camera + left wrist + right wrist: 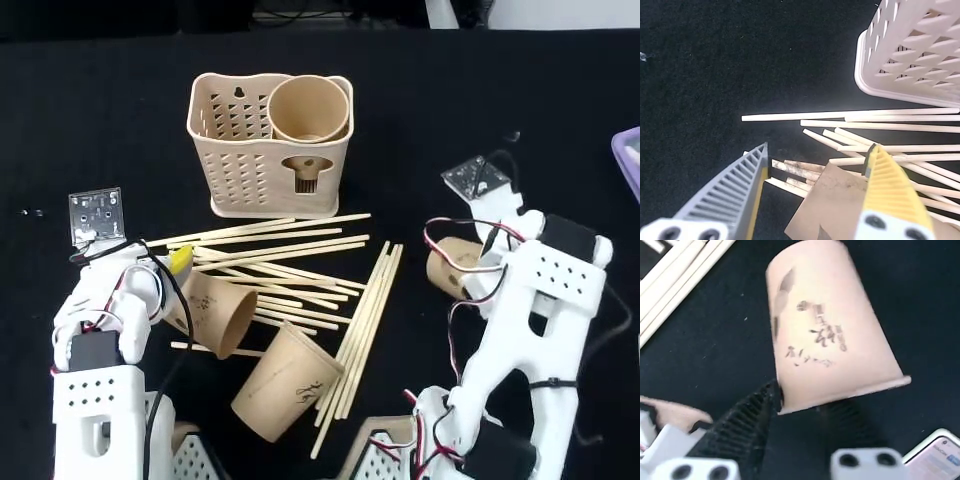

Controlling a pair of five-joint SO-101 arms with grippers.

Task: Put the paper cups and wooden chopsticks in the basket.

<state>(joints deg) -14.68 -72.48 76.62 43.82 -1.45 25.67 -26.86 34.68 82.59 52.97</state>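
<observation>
One cup (308,108) stands in the basket (240,185); chopsticks (300,270) and two cups (215,312) lie on the table before it. Left gripper (818,146) has fingers spread over one of them; right gripper (805,397) is closing at the rim of another cup (825,335).

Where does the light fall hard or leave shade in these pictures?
High view: even light, the black table swallows shadows, and the upright cup in the basket is shaded inside. Left wrist view: the chopsticks stand out bright against the dark cloth. Right wrist view: the lying cup is brightly lit; a phone screen glows at the edge.
</observation>
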